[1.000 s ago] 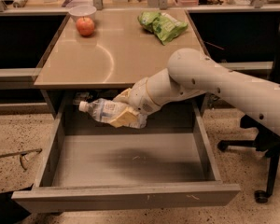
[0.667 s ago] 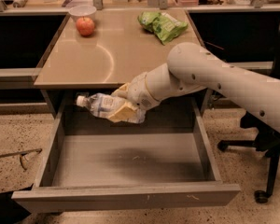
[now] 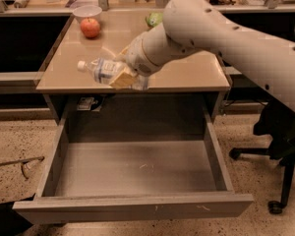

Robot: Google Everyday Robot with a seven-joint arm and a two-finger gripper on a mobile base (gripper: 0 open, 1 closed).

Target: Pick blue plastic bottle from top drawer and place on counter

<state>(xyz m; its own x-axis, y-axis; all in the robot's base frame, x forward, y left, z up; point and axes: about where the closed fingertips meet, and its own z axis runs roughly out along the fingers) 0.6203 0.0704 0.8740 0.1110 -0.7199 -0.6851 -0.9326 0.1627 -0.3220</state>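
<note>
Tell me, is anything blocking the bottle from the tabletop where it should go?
Nothing visible does. The tool grips the blue plastic bottle over the counter, above its bare front part; the apple and green bag sit farther back.

The gripper (image 3: 124, 73) grips the blue plastic bottle (image 3: 99, 69) over the front left of the counter surface (image 3: 191, 75). Behind it, at the back left, an apple (image 3: 90, 27) sits before a bowl (image 3: 87, 11). Below, the top drawer (image 3: 137, 208) juts forward.

Speckled beige floor (image 3: 10, 136), black office chair (image 3: 280, 132) off to the right, cluttered bench (image 3: 34, 10) along the back, dark underneath. Warm, dim light.
</note>
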